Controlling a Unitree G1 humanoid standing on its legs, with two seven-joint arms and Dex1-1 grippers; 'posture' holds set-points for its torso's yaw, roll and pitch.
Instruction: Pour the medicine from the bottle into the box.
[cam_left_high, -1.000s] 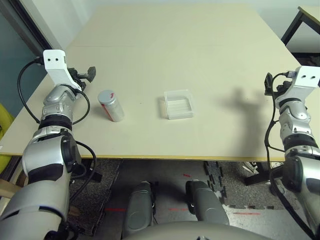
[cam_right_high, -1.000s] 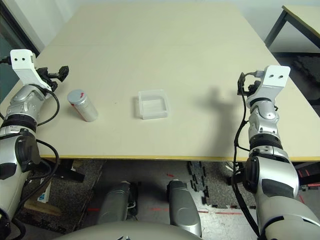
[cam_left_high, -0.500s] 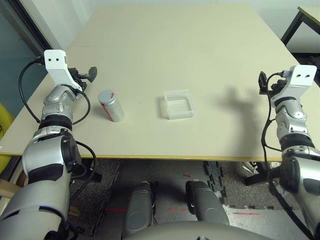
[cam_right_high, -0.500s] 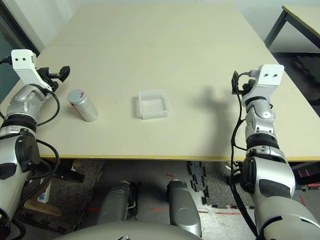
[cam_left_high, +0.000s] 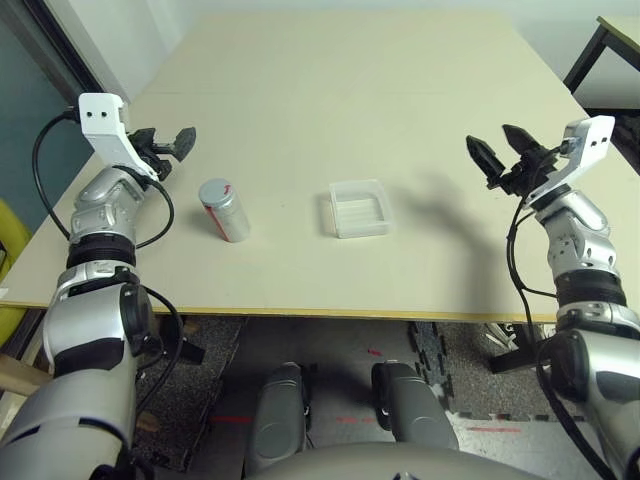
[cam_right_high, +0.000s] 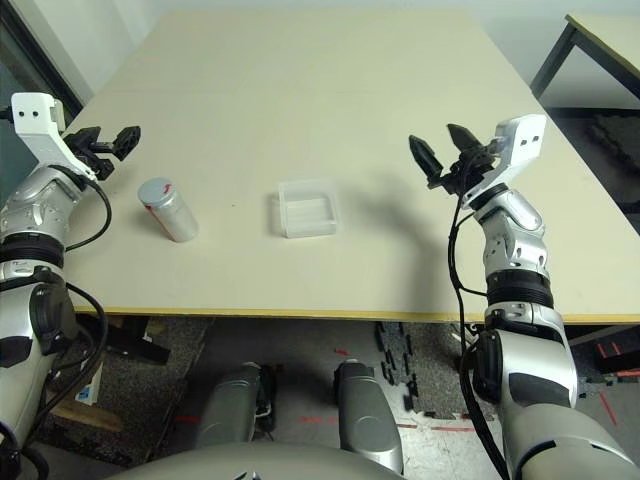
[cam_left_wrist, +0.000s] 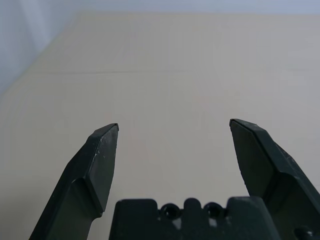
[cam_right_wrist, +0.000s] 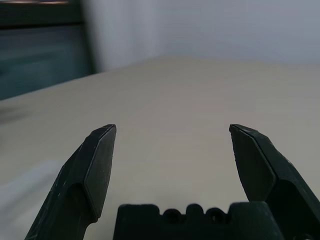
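In the right pincer's (cam_right_wrist: 173, 127) wrist view, the pale shape (cam_right_wrist: 27, 187) low beside one finger is blurred, and you cannot tell from it what it is. The dark and teal area (cam_right_wrist: 42, 55) in its corner is also blurred and cut by the edge. In the left eye view, the second table (cam_left_high: 618, 45) is cut off by the picture's edge, as is the yellow thing (cam_left_high: 12, 245) beside the left arm (cam_left_high: 90, 320). The small writing on the bottle (cam_right_high: 170, 212) is too small for you to read.
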